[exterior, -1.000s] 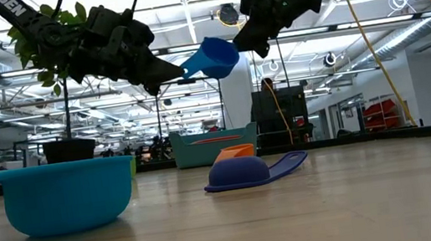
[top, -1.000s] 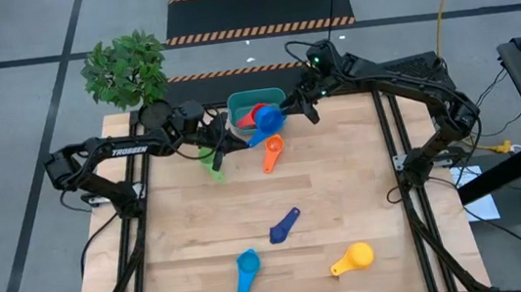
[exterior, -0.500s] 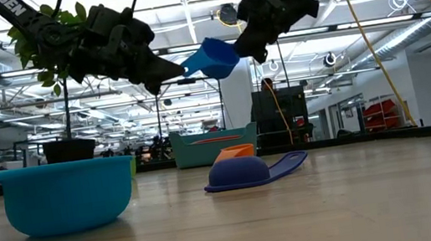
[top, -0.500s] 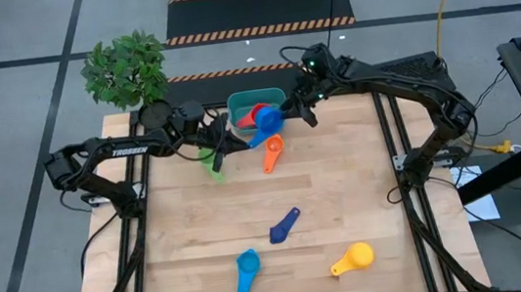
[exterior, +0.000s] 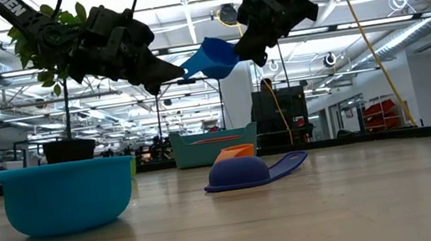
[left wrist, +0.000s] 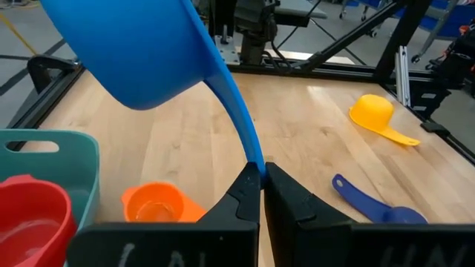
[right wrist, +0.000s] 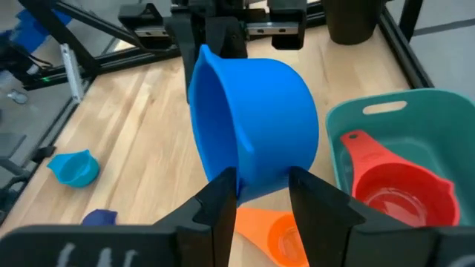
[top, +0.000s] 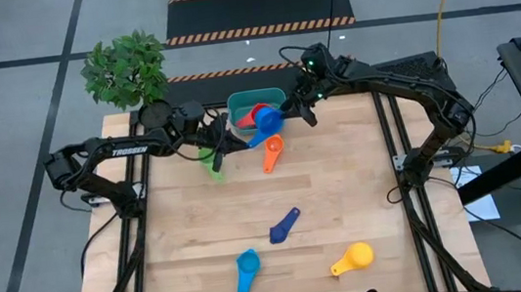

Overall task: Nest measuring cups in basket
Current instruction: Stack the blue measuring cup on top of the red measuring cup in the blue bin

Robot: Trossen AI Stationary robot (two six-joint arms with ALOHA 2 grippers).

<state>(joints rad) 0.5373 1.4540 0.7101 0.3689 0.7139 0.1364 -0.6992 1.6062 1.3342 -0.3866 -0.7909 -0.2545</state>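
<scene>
Cups first: we see the big blue measuring cup point(top: 268, 119) held up in the air at the far middle of the table point(top: 345, 195), just beside the teal basket point(top: 257, 99). The left gripper point(left wrist: 261, 172) is pinched tight on the tip of its handle. The right gripper point(right wrist: 260, 194) has its fingers set on either side of the bowl's rim, partly spread, and from the right wrist view they look to be touching it, but only the left arm has hold of the cup yet.

Inside the basket lies the red cup point(right wrist: 390, 182), bowl up. The orange cup point(top: 271, 152) sits on the table just near of the basket, below the raised blue one. A green cup point(top: 213, 161) shows to the left of it, partly under the left arm.

Nearer to us on the table lie three more, well apart from the basket: the dark blue cup point(top: 284, 225) in the middle, a lighter blue cup point(top: 246, 269) at the near edge, and the yellow cup point(top: 353, 257) to its right.

A potted plant point(top: 127, 71) stands at the far left corner.
</scene>
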